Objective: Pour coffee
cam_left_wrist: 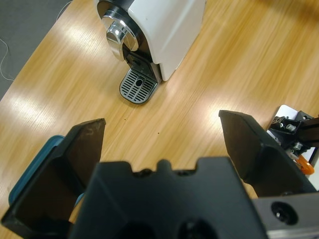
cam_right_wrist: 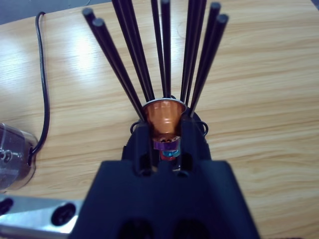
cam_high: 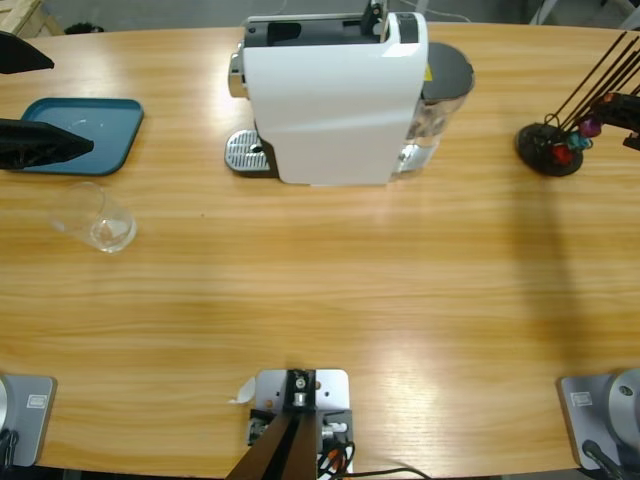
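At three o'clock on the table [cam_high: 320,300], your right gripper [cam_right_wrist: 162,130] has its fingers closed on a copper capsule [cam_right_wrist: 163,115] in the capsule rack [cam_high: 550,150], probably to feed the coffee machine [cam_high: 330,95] at twelve o'clock. At nine o'clock, your left gripper [cam_left_wrist: 162,132] hangs with fingers wide apart and nothing between them, near the blue tray [cam_high: 85,135] and the empty glass [cam_high: 100,222], likely ready to place it. No coffee shows anywhere yet. Only the right wrist view shows the capsule grip; the left wrist view and the high view show the drip grate [cam_left_wrist: 138,85] bare under the spout.
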